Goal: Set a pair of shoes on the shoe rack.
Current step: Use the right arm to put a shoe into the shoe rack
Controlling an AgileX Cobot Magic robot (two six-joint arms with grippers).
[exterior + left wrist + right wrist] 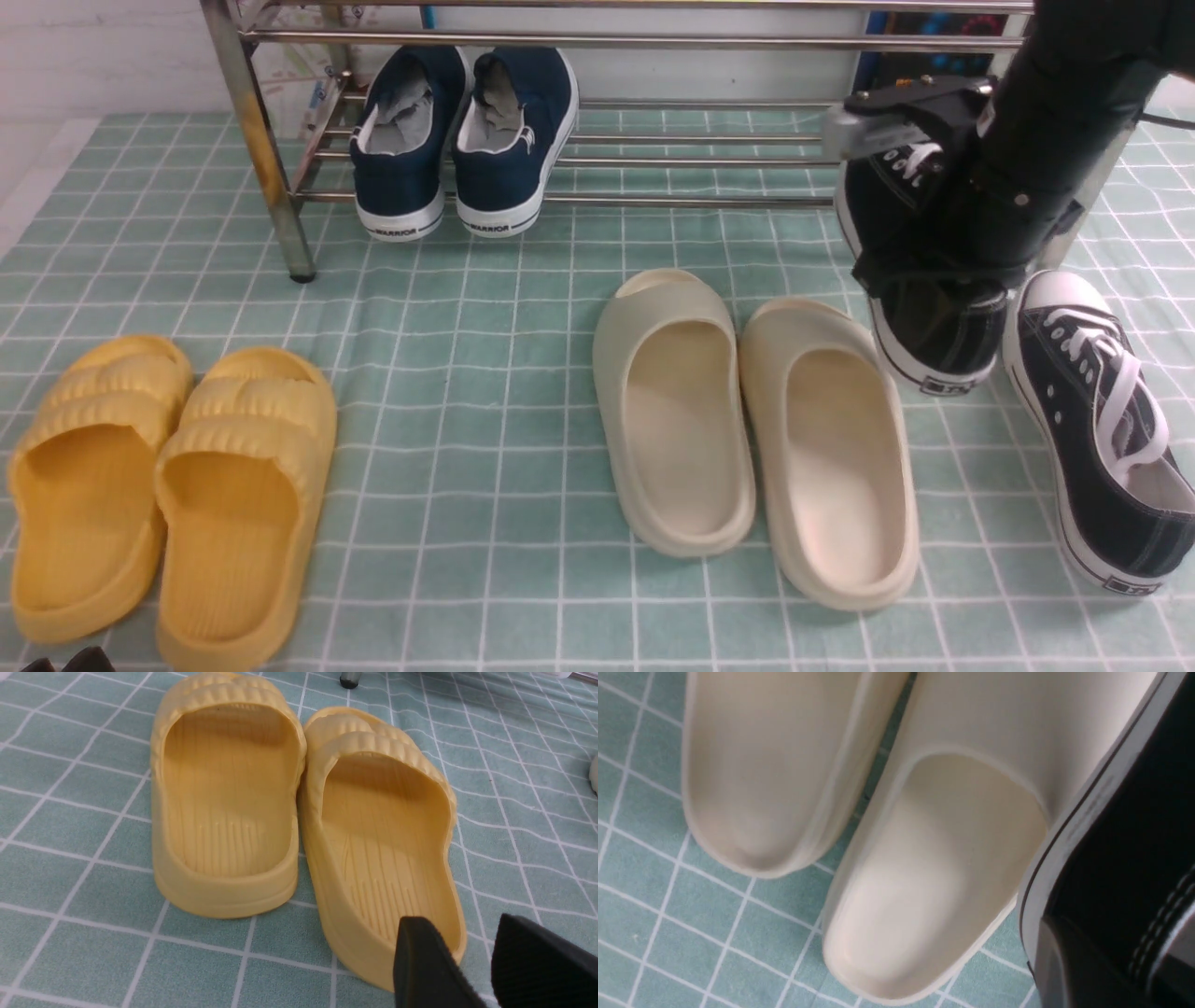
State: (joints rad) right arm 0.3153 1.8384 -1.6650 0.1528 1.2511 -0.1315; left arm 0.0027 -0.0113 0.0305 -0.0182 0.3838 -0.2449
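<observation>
The right gripper point(943, 269) looks clamped on one black sneaker point(934, 345), though its jaws are hidden, toe raised by the shoe rack's point(252, 140) right end, so it should clear the lower bars before lowering; the other sneaker point(1102, 457) lies on the mat point(485, 317), the left gripper point(472, 956) spread and empty.

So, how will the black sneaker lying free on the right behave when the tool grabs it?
On that sneaker, the canvas collar will probably give under a pinch, while its white rubber sole should stay fairly stiff. The loose laces may dangle or snag. Sitting flat on a wide sole, it would likely slide rather than tip if pushed.
</observation>
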